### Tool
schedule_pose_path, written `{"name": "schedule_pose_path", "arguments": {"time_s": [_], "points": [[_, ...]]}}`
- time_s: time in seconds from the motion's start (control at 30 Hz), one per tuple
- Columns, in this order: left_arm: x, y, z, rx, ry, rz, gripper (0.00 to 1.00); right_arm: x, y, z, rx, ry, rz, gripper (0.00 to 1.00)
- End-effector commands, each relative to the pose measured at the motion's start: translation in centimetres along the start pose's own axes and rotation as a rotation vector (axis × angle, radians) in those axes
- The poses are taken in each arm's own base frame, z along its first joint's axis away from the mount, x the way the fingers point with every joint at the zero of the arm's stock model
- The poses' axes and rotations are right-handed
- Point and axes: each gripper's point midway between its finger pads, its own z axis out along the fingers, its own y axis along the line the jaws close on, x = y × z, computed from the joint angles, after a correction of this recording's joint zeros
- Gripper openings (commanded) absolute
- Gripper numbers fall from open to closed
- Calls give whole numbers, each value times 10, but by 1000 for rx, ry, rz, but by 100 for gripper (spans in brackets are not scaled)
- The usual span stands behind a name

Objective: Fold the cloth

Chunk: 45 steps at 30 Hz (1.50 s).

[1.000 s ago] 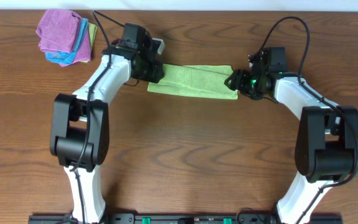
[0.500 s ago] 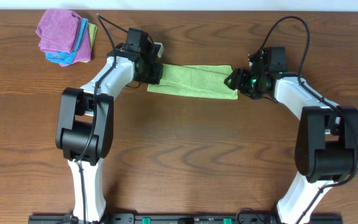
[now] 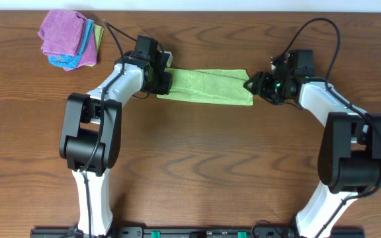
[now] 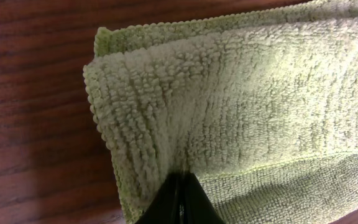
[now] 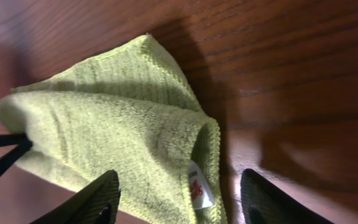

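The cloth (image 3: 207, 86) is laid on the tabletop (image 3: 197, 152) as a long folded strip. Its left end is pinched, apparently, by the left gripper (image 3: 162, 80), jaws clamped on it. The right gripper (image 3: 253, 85) is held at the other end, jaws apart. A crosswise fold is judged outstanding.

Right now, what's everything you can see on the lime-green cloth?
The cloth is lime-green terry with a looped pile and stitched edges. It lies folded into a long narrow band across the far middle of the wooden table, with layers showing at both ends. A small white tag with red print sits at its right-end corner. The left gripper is shut on the left end, puckering the pile. The right gripper is open, its fingers on either side of the right end.
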Motion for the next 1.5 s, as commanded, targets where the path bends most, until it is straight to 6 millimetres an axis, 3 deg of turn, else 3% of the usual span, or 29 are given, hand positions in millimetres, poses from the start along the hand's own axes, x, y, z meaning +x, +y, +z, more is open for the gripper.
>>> {"name": "schedule_pose_path", "arguments": {"time_s": [0.0, 0.17, 0.9, 1.47], "points": [[29, 7, 10, -48, 93, -19, 5, -1, 12, -3, -69, 16, -30, 61], [45, 16, 8, -98, 157, -10, 6, 1, 14, -3, -77, 25, -28, 61], [39, 16, 9, -97, 134, -4, 6, -7, 32, 0, -134, -11, -100, 63], [38, 16, 9, -96, 133, -4, 6, -6, 22, 21, -136, -6, -73, 64]]}}
